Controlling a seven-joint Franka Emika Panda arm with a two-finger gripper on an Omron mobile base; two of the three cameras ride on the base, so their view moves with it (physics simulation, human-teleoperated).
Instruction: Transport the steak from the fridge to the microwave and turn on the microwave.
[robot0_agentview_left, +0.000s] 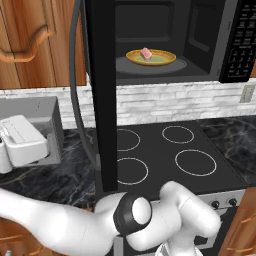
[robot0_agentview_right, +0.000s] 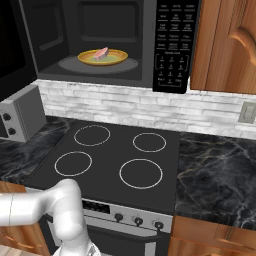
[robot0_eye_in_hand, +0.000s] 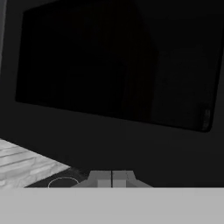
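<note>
The pinkish steak (robot0_agentview_left: 146, 53) (robot0_agentview_right: 102, 53) lies on a yellow plate (robot0_agentview_left: 132, 56) (robot0_agentview_right: 118, 59) inside the black microwave (robot0_agentview_left: 242, 40) (robot0_agentview_right: 172, 45). Its door (robot0_agentview_left: 102, 100) (robot0_agentview_right: 10, 45) is swung wide open over the stove. My gripper (robot0_eye_in_hand: 112, 177) is shut with nothing between its fingers. It points at the dark window of the door (robot0_eye_in_hand: 113, 65) from the outer side, close to it. In the left base view my white hand (robot0_agentview_left: 25, 142) hovers left of the door. The fridge is out of view.
A black four-burner stove (robot0_agentview_left: 160, 150) (robot0_agentview_right: 115, 155) sits under the microwave, with dark marble counter on both sides. A silver toaster oven (robot0_agentview_right: 20, 117) stands at the left by the brick backsplash. Wooden cabinets flank the microwave.
</note>
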